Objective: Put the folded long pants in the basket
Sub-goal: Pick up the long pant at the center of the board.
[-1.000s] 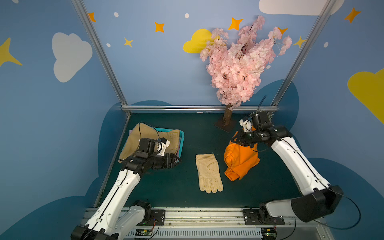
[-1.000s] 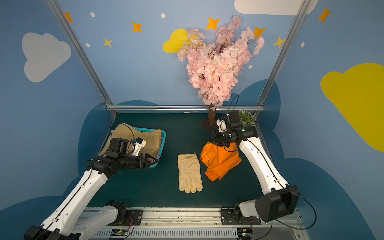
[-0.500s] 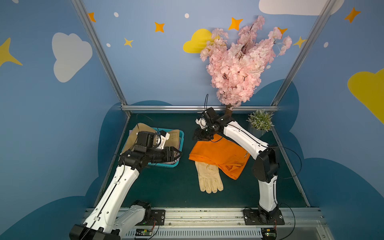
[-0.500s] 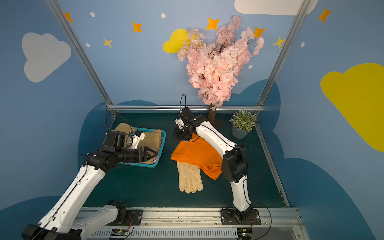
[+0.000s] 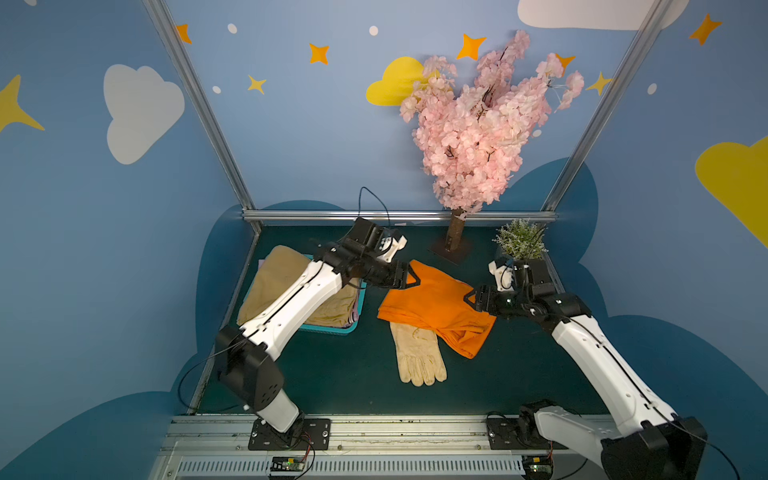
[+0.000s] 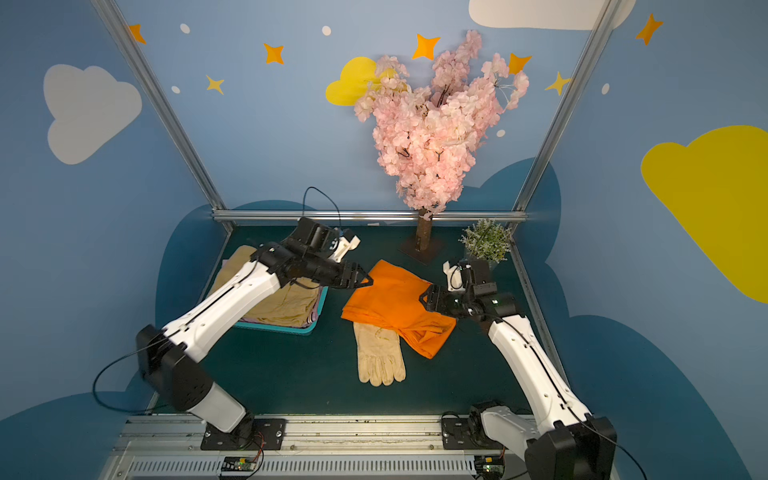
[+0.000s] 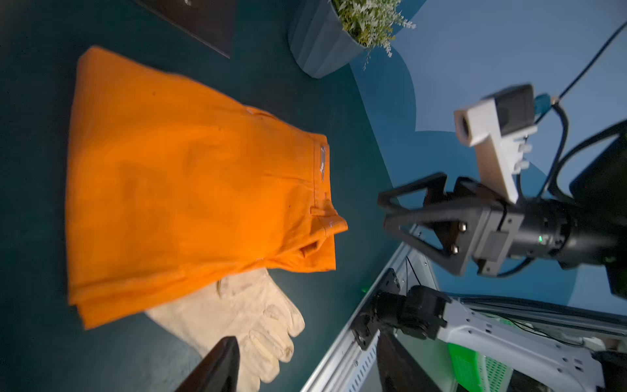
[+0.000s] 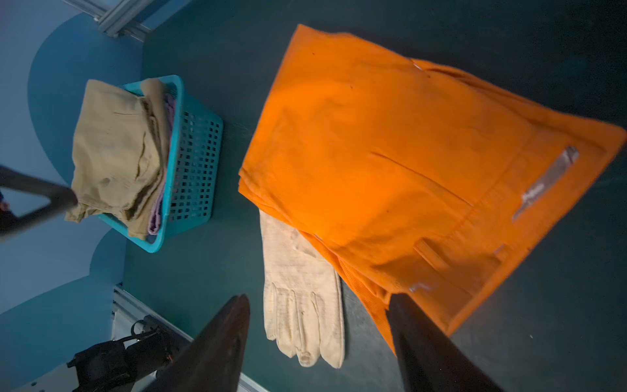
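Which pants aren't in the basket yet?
The orange pants: they lie on the table, overlapping the cream gloves; the tan pants and lilac pants sit in the basket.

orange pants (image 5: 432, 307) lie flat on the surface (image 5: 353, 374), overlapping the cream gloves (image 5: 417, 355); tan pants (image 5: 274, 282) fill the basket (image 5: 332, 329)

Clear mat near us, clutter through the middle and far right

We find bare table (image 5: 345, 374) along the near strip and in the gap between the basket (image 5: 332, 329) and the orange pants (image 5: 432, 303). The left arm (image 5: 299, 303) crosses over the basket, which is heaped with tan pants (image 5: 272, 278). The gloves (image 5: 417, 357) lie partly under the orange pants; the tree base (image 5: 451, 249) and potted plant (image 5: 521, 243) crowd the far right.
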